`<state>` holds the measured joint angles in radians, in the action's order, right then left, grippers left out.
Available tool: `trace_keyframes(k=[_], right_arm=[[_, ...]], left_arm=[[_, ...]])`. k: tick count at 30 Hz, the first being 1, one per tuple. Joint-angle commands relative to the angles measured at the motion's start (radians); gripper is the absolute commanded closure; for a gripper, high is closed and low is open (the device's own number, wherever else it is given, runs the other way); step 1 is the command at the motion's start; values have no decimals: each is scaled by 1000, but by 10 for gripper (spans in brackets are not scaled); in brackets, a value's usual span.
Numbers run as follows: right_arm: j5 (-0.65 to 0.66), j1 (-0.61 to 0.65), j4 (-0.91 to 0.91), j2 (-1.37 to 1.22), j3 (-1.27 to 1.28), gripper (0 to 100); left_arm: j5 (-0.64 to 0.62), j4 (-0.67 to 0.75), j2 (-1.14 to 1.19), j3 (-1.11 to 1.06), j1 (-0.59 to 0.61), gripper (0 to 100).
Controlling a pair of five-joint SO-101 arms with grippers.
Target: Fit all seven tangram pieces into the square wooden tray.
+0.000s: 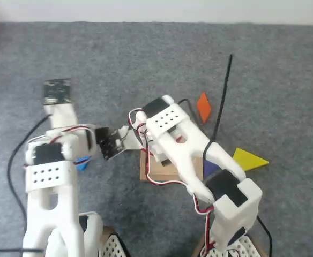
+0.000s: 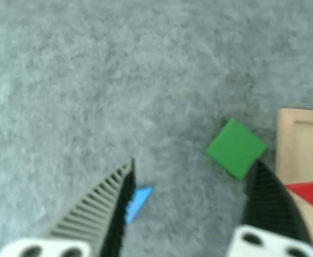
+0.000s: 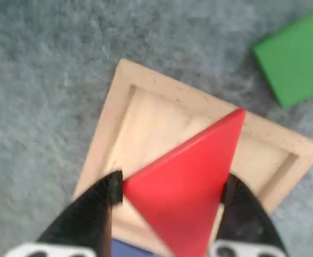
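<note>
Right fingers (image 3: 92, 214) clasp red triangle (image 3: 183, 187) over tray (image 3: 107, 124) on grey carpet (image 3: 38, 80).

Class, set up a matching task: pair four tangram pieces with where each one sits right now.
1 red triangle
2 green square
3 yellow triangle
4 blue piece

A carpet, beside left claw, away from wooden tray
B carpet, just outside wooden tray
C gripped in right claw over wooden tray
D carpet, right side of high view

Pairs: 1-C, 2-B, 3-D, 4-A
</note>
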<state>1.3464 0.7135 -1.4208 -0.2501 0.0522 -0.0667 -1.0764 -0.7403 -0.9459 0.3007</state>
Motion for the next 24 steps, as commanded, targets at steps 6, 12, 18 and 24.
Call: trace_keyframes(k=[6,12,18,24], right_arm=[[-184,-71,82,42,-6,865],[-198,-93,85,41,-3,865],[-224,-101,101,10,3,865],[-224,-156,182,-91,11,865]], left_arm=[[21,12,-3,131,264,682],[23,12,0,171,381,682],[25,11,2,214,476,682],[25,11,3,211,479,682]])
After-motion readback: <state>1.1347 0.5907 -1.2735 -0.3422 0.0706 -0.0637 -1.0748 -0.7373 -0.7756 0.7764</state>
